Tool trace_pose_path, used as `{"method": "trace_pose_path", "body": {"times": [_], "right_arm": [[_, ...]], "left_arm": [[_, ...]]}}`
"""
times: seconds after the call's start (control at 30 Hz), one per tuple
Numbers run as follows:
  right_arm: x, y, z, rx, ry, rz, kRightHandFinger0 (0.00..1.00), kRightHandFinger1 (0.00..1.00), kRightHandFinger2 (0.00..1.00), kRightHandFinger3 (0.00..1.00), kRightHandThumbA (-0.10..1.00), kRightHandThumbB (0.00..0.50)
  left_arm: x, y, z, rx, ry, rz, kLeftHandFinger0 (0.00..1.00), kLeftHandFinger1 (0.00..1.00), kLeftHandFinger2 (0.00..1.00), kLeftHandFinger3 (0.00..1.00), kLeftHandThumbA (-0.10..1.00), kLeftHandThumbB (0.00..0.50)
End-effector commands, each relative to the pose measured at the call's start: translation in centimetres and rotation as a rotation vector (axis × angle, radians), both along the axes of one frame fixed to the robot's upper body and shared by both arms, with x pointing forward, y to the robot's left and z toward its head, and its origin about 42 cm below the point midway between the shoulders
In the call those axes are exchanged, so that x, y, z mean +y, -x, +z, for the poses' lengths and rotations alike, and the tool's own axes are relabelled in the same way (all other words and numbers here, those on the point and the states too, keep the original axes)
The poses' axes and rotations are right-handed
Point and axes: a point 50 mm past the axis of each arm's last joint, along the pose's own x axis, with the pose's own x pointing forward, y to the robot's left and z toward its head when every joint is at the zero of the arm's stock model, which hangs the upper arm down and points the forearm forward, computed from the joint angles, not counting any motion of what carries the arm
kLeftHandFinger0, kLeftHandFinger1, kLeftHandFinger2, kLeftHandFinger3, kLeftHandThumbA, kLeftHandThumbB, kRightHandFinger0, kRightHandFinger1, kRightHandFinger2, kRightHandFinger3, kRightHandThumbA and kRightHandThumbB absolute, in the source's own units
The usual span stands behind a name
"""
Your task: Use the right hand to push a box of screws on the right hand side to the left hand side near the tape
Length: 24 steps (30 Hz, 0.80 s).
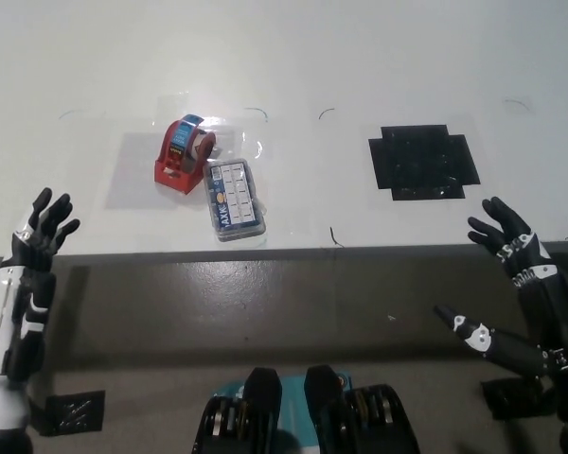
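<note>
The clear box of screws [234,199] lies on the white table, touching or nearly touching the red tape dispenser [183,155] just to its upper left. My black right hand [517,288] is at the lower right, off the table's front edge, open with fingers spread and holding nothing, far from the box. My white left hand [40,233] rests at the lower left by the table's front edge, open with fingers apart.
A black cross-shaped mark [423,161] sits on the table at the right. The table's front edge [293,251] runs across the middle, with darker floor below. Thin pen marks and clear tape outlines lie around the dispenser.
</note>
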Motion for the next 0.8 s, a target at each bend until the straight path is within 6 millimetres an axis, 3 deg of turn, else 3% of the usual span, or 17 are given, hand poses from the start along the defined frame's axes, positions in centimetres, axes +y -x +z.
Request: {"method": "trace_pose_path", "body": {"times": [0.0,0.1,0.17,0.27,0.4,0.47,0.7,0.77], "right_arm": [[-0.4,-0.6,1.0,-0.031,0.011,0.011,0.89,0.94,1.0,1.0,0.87,0.09],[-0.6,-1.0,1.0,-0.021,0.014,0.001,0.89,0.95,1.0,1.0,0.9,0.101],[-0.7,-1.3,0.9,-0.014,0.013,-0.004,0.9,0.95,1.0,1.0,0.9,0.092],[-0.9,-1.8,0.6,-0.012,0.019,-0.006,0.95,0.98,1.0,1.0,0.91,0.077],[-1.1,-2.4,0.1,0.009,0.065,-0.031,1.0,1.0,1.0,1.0,1.0,0.108],[-1.2,-2.6,-0.1,0.024,0.073,-0.04,1.0,1.0,1.0,1.0,1.0,0.149],[-1.5,-3.4,0.1,0.03,0.128,-0.018,1.0,1.0,1.0,1.0,1.0,0.312],[-1.6,-3.6,0.2,0.034,0.136,-0.014,1.0,1.0,1.0,1.0,1.0,0.327]], "left_arm": [[0.7,-0.3,-0.1,0.007,-0.032,0.005,1.0,1.0,1.0,1.0,0.89,0.086],[0.7,-0.6,-0.3,0.021,-0.045,-0.008,1.0,1.0,1.0,1.0,0.91,0.11],[0.7,-0.8,-0.5,0.018,-0.056,-0.022,1.0,1.0,1.0,1.0,0.91,0.104],[0.6,-0.9,-0.8,0.028,-0.06,-0.024,1.0,1.0,1.0,1.0,0.93,0.134],[0.8,-1.0,-1.3,0.043,-0.065,-0.016,1.0,1.0,1.0,1.0,0.96,0.142],[0.9,-1.2,-1.4,0.048,-0.069,-0.017,1.0,1.0,1.0,1.0,0.97,0.139],[1.3,-1.4,-1.6,0.104,-0.137,-0.051,1.0,1.0,1.0,1.0,1.0,0.211],[1.5,-1.5,-1.6,0.118,-0.149,-0.07,1.0,1.0,1.0,1.0,1.0,0.221]]}}
